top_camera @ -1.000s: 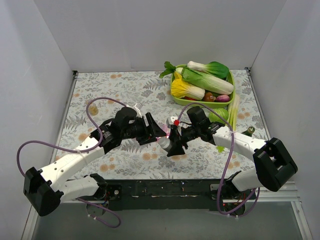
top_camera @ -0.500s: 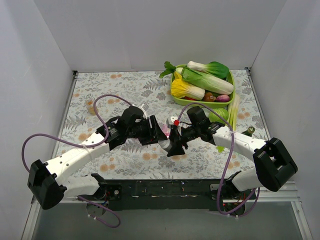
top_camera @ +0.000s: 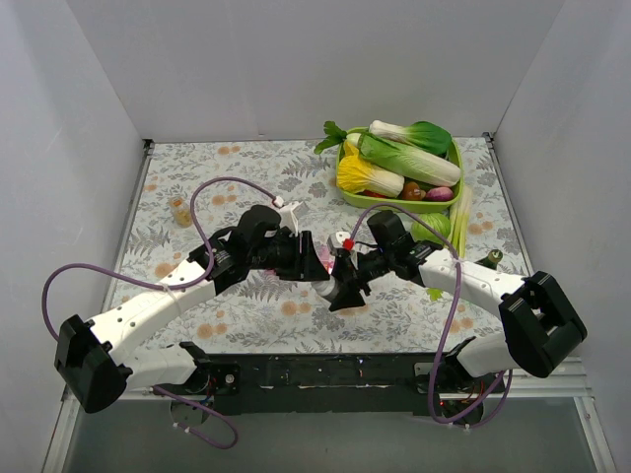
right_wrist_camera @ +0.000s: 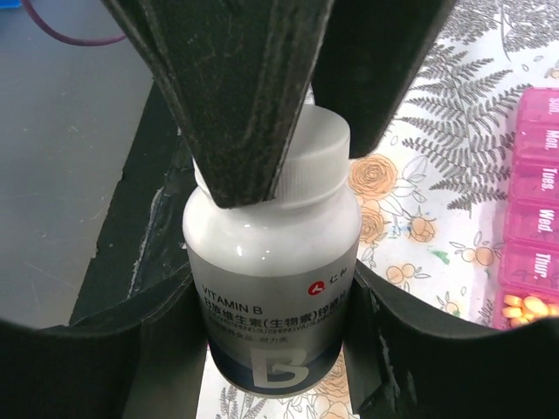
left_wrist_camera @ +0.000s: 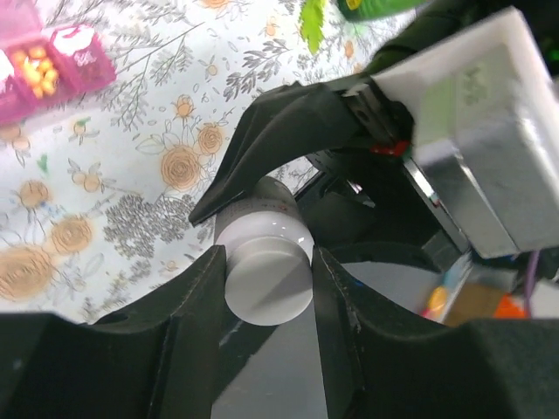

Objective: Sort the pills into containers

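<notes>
While on bottle (right_wrist_camera: pixel 271 262), both fingers (right_wrist_camera: pixel 419 358) tight.

Top view: even, diffuse white light from above. Walls (top_camera: pixel 296 69) bright, no hot spots. Soft, short shadows under both arms (top_camera: pixel 148 307) on the flowered table (top_camera: pixel 227 163). Straight edges bow slightly near the frame's sides.

Left wrist view: left fingers (left_wrist_camera: pixel 188 349) dark and blurred. Bottle (left_wrist_camera: pixel 266 279) cap soft and slightly overexposed. White housing (left_wrist_camera: pixel 463 96) at upper right washed out.

Right wrist view: bottle label sharp, mild sheen on its shoulder. Right fingers (right_wrist_camera: pixel 131 367) black, surface scuffs visible. Pink containers (right_wrist_camera: pixel 537 218) in focus, lettering legible.
</notes>
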`<state>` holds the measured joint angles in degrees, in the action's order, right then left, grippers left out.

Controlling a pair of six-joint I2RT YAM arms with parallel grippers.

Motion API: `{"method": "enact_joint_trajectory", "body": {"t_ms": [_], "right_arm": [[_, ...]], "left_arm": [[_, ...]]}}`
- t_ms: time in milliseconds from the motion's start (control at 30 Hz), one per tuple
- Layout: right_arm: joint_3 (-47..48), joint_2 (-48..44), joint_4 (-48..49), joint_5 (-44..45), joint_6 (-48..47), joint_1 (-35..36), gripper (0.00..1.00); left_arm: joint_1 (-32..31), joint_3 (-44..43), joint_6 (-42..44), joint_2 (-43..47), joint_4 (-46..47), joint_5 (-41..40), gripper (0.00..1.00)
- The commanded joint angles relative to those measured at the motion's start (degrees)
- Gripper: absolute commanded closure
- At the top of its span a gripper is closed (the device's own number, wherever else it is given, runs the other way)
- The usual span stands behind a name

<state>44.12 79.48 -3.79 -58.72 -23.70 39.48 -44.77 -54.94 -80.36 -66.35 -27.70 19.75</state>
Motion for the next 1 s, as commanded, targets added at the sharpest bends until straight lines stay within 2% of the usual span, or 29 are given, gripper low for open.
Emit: {"method": "enact_joint_trajectory", "body": {"t_ms": [0, 67, 100, 233, 267, 300, 367, 400, 533, 567, 633, 667, 767, 800, 967], "right_arm": [[1.5, -0.56, 0.45, -3.24, 0.85, -0.2, 0.99], [1.41, -0.73, 0.72, -4.3, 0.85, -0.2, 0.99], [1.32, -0.91, 0.72, -4.47, 0.85, -0.2, 0.99], [0.53, -1.7, 0.98, -4.39, 0.76, -0.2, 0.99], [0.44, -1.87, 1.07, -4.21, 0.76, -0.2, 0.99], [0.27, -2.05, 1.24, -4.12, 0.76, -0.2, 0.99], [-0.08, -2.23, 1.42, -3.95, 0.76, -0.2, 0.99], [-0.09, -2.31, 1.51, -3.95, 0.76, -0.2, 0.99], [0.27, -1.96, 1.51, -4.3, 0.68, -0.2, 0.99], [0.27, -1.88, 1.51, -4.3, 0.68, -0.28, 0.99], [0.27, -1.79, 1.42, -4.3, 0.68, -0.28, 0.99], [0.18, -1.96, 1.42, -4.3, 0.68, -0.2, 0.99], [0.18, -1.88, 1.42, -4.3, 0.59, -0.2, 0.99], [0.35, -1.7, 1.51, -4.3, 0.59, -0.28, 0.99], [0.71, -1.44, 1.42, -4.56, 0.68, -0.2, 0.99]], "left_arm": [[-0.84, -0.61, 26.74, 0.52, 2.57, 20.62, 1.0], [-0.93, -1.14, 35.05, 0.43, 0.38, 24.44, 1.0], [-0.93, -0.79, 43.36, 1.04, -0.24, 26.46, 1.0], [-0.93, -2.01, 55.28, 1.75, -3.13, 21.67, 1.0], [-0.84, -3.15, 55.57, 0.7, -3.67, 20.52, 0.97], [-0.84, -4.72, 55.05, 0.61, -3.59, 19.11, 0.85], [-0.67, -4.83, 50.4, 1.39, -0.43, 16.38, 0.69], [-0.67, -3.44, 48.12, 3.66, 1.41, 15.77, 0.52], [-0.4, 2.45, 38.01, 11.4, 13.08, 14.45, 0.23], [-0.31, 3.42, 33.82, 12.98, 14.07, 12.7, 0.19], [-0.23, 5.09, 29.93, 16.66, 15.31, 10.68, 0.02], [-0.23, 5.45, 25.64, 17.65, 15.31, 7.88, 0.02], [-0.14, 6.59, 20.0, 19.76, 12.86, 5.92, 0.02], [-0.14, 6.77, 15.8, 19.59, 12.07, 5.31, 0.02], [-0.14, 7.91, 8.64, 14.86, 7.92, 9.16, 0.02]]}}
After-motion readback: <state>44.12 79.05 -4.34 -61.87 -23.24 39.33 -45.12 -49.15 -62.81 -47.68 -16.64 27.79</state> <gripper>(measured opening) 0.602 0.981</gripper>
